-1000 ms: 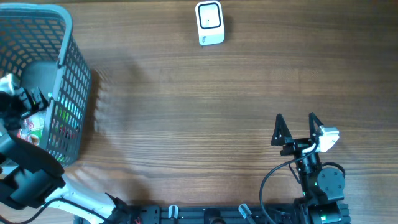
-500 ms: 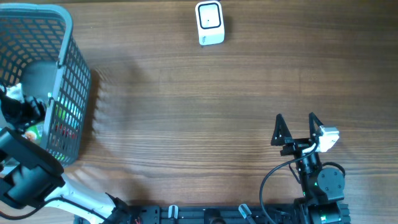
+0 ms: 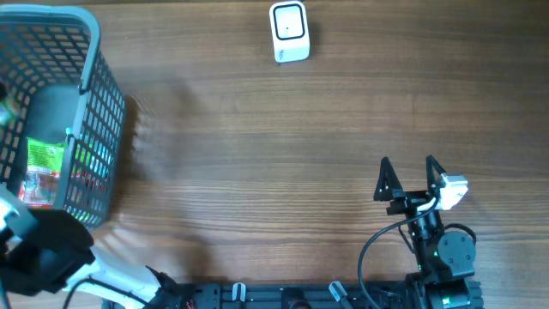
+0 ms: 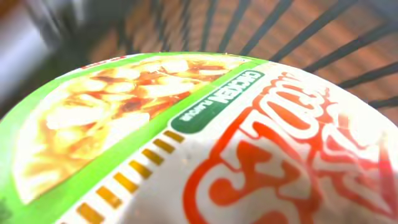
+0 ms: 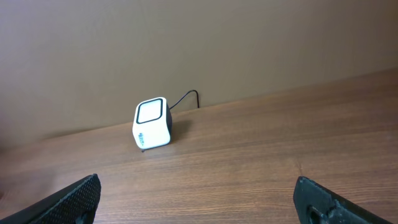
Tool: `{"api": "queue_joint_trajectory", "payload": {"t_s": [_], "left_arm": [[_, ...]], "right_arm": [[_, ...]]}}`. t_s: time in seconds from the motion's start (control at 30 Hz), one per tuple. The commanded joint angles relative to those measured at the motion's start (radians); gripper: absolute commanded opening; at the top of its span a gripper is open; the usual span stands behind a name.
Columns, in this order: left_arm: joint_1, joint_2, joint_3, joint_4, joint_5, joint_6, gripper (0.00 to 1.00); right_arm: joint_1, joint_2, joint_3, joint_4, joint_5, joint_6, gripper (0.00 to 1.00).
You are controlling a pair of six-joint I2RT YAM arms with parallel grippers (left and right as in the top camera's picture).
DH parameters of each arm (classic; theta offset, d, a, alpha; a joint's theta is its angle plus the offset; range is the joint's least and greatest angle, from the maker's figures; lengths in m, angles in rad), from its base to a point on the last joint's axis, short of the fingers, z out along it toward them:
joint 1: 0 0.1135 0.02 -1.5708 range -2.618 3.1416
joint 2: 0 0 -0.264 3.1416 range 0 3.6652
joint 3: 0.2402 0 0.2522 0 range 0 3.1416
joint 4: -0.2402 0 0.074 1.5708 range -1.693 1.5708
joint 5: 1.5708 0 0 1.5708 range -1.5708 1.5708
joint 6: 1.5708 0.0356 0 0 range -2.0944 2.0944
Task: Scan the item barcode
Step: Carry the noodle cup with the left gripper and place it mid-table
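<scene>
A noodle cup (image 4: 205, 130) with a green-rimmed lid and red lettering fills the left wrist view from very close, hiding my left gripper's fingers. Grey basket bars (image 4: 280, 31) stand behind it. From overhead, a green and red pack (image 3: 39, 167) lies inside the grey basket (image 3: 94, 51); only the dark left arm (image 3: 43, 262) shows there, below the basket. The white scanner (image 3: 289, 33) stands at the far edge of the table, and it also shows in the right wrist view (image 5: 152, 123). My right gripper (image 3: 406, 178) rests near the front right, open and empty (image 5: 196, 180).
The basket takes up the far left of the wooden table (image 3: 257, 154). The scanner's dark cable (image 5: 183, 98) runs back toward the wall. The right arm's base and cabling (image 3: 442, 253) sit at the front edge.
My left gripper, seen reaching into the basket earlier, no longer shows overhead, and the pack beneath it is uncovered. The left arm has shifted toward the lower left. The right arm has not moved.
</scene>
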Motion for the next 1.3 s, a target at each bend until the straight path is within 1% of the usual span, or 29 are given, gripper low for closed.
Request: {"api": "queue_joint_trajectory", "payload": {"t_s": [0.0, 0.1, 0.2, 0.3, 0.4, 0.5, 0.57, 0.67, 0.77, 0.83, 1.03, 1.17, 1.27], "left_arm": [[-0.064, -0.113, 0.144, 0.003, 0.127, -0.177, 0.71], [-0.152, -0.184, 0.167, 0.003, 0.134, -0.256, 0.73], [-0.288, -0.245, 0.167, -0.037, 0.137, -0.316, 0.73], [-0.455, -0.268, 0.167, -0.104, 0.137, -0.355, 0.73], [-0.652, -0.254, 0.164, -0.183, 0.136, -0.355, 0.73], [-0.806, -0.214, 0.164, -0.239, 0.132, -0.372, 0.74], [-0.899, -0.174, 0.159, -0.256, 0.132, -0.374, 0.74], [-1.010, -0.108, 0.127, -0.252, 0.129, -0.408, 0.74], [-1.113, -0.018, 0.094, -0.229, 0.129, -0.442, 0.77], [-1.167, 0.032, 0.069, -0.192, 0.129, -0.459, 0.77], [-1.379, 0.254, 0.012, -0.026, 0.129, -0.532, 0.76], [-1.478, 0.386, 0.000, 0.078, 0.130, -0.557, 0.75], [-1.528, 0.466, 0.000, 0.124, 0.129, -0.565, 0.75]], "right_arm": [[-0.006, -0.005, -0.001, 0.005, -0.010, 0.001, 1.00], [-0.006, -0.005, -0.001, 0.005, -0.010, 0.001, 1.00], [-0.006, -0.005, -0.001, 0.005, -0.010, 0.001, 1.00], [-0.006, -0.005, -0.001, 0.005, -0.010, 0.001, 1.00], [-0.006, -0.005, -0.001, 0.005, -0.010, 0.001, 1.00], [-0.006, -0.005, -0.001, 0.005, -0.010, 0.001, 1.00], [-0.006, -0.005, -0.001, 0.005, -0.010, 0.001, 1.00], [-0.006, -0.005, -0.001, 0.005, -0.009, 0.001, 1.00], [-0.006, -0.005, -0.001, 0.005, -0.010, 0.001, 1.00], [-0.006, -0.005, -0.001, 0.005, -0.009, 0.001, 1.00], [-0.006, -0.005, -0.001, 0.005, -0.009, 0.001, 1.00], [-0.006, -0.005, -0.001, 0.005, -0.010, 0.001, 0.99], [-0.006, -0.005, -0.001, 0.005, -0.010, 0.001, 1.00]]}}
